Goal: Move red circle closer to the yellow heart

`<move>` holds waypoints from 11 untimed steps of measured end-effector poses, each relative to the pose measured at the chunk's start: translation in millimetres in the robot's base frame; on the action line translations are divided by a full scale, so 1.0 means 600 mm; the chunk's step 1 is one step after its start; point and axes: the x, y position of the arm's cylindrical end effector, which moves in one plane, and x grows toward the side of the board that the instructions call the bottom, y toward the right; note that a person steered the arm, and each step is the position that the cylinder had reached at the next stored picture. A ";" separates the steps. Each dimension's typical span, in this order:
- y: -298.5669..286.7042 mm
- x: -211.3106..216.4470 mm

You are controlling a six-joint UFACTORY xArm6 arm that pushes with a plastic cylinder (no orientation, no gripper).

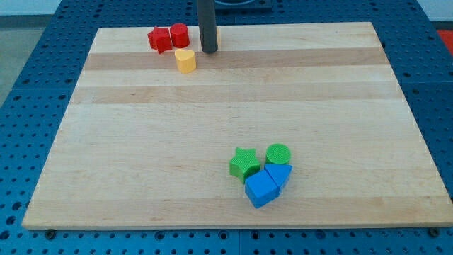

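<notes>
The red circle stands near the board's top edge, left of centre. The yellow heart lies just below it, a small gap apart. A red star touches the red circle's left side. My tip is on the board just right of the red circle and up-right of the yellow heart, touching neither. A sliver of a yellow block shows behind the rod; its shape is hidden.
A cluster lies at the lower right of centre: a green star, a green circle, a blue cube and another blue block. The wooden board rests on a blue perforated table.
</notes>
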 end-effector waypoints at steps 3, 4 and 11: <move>-0.058 0.020; -0.059 0.004; 0.052 -0.116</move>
